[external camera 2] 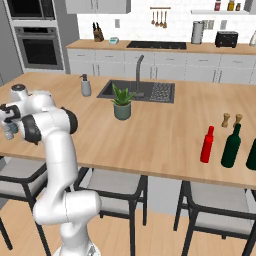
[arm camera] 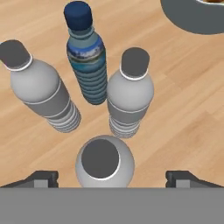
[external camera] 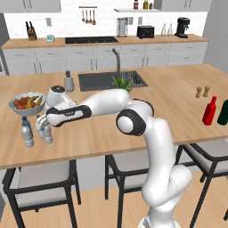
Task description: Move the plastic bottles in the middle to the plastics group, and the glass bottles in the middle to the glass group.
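The white arm (external camera: pixel 111 104) is reaching left across the wooden island counter (external camera: pixel 169 95), its hand hanging low over a cluster of clear bottles (external camera: pixel 46 132) near the counter's left front edge. The gripper (external camera: pixel 44 129) is sitting right at 1 of them; its jaws are standing open. A blue-capped bottle (external camera: pixel 27 132) is standing just left of it. Behind them, a grey fruit bowl (external camera: pixel 26 105) is resting on the counter. A soap dispenser (external camera: pixel 68 82) is standing left of the sink (external camera: pixel 111 80). At the far right, a red bottle (external camera: pixel 209 110) is standing beside a dark green bottle (external camera: pixel 223 112), with 2 small shakers (external camera: pixel 202 91) behind them. 3 stools (external camera: pixel 40 178) are lining the near side.
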